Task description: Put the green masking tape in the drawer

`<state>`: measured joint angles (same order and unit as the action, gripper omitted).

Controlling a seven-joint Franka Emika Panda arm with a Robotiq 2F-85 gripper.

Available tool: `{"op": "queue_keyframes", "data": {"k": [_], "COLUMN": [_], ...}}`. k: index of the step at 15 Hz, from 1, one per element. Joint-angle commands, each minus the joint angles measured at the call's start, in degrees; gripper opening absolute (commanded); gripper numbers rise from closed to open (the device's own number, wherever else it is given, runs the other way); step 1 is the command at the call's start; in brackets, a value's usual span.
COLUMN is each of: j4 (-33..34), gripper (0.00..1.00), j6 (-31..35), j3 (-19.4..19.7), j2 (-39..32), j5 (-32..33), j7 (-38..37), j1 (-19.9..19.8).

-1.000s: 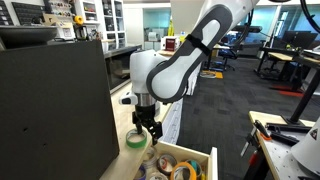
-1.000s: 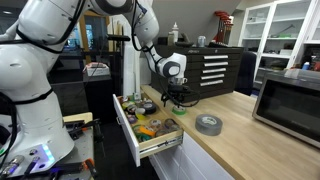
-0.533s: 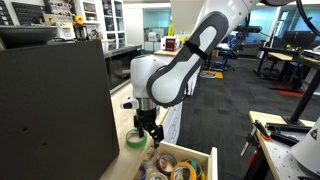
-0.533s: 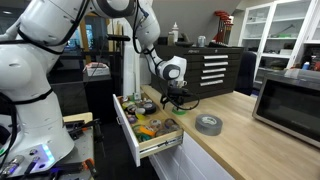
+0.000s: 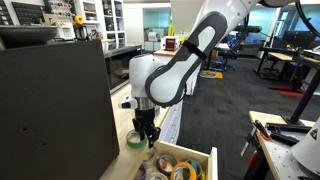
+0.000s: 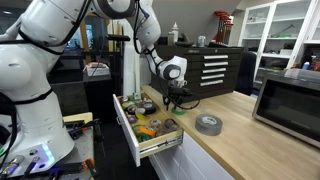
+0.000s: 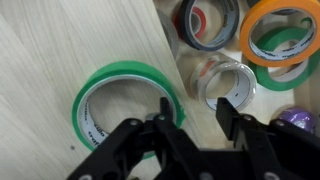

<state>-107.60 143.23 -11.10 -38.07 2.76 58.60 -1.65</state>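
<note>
While the green masking tape [image 7: 120,73] lies flat on the wooden table [image 7: 45,50], just beside the open drawer [image 5: 211,163], the pincer [image 7: 197,112] hangs over the ring's drawer-side rim with its fingers spread apart. One tip is over the hole, the other over a clear roll [image 7: 240,72] in the drawer.

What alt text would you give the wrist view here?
A green masking tape roll lies flat on a pale wooden top, with the open gripper straddling the ring's right-hand wall. At the upper right, the drawer holds more tape, including an orange roll.
</note>
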Motion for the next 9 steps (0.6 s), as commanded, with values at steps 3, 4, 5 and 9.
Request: {"op": "queue_keyframes", "data": {"k": [3, 4, 5, 9], "j4": [-0.6, -0.7, -0.8, -0.8], "gripper": [0.08, 0.03, 0.02, 0.03], "j6": [1.6, 1.5, 1.5, 0.6], "j3": [-1.4, -1.4, -1.4, -1.3], "j2": [1.0, 1.1, 1.1, 1.7], "j5": [-0.6, -0.6, -0.7, -0.7], "j7": [1.9, 1.9, 2.0, 1.9], "j1": [-1.8, -2.0, -2.2, -2.5]}}
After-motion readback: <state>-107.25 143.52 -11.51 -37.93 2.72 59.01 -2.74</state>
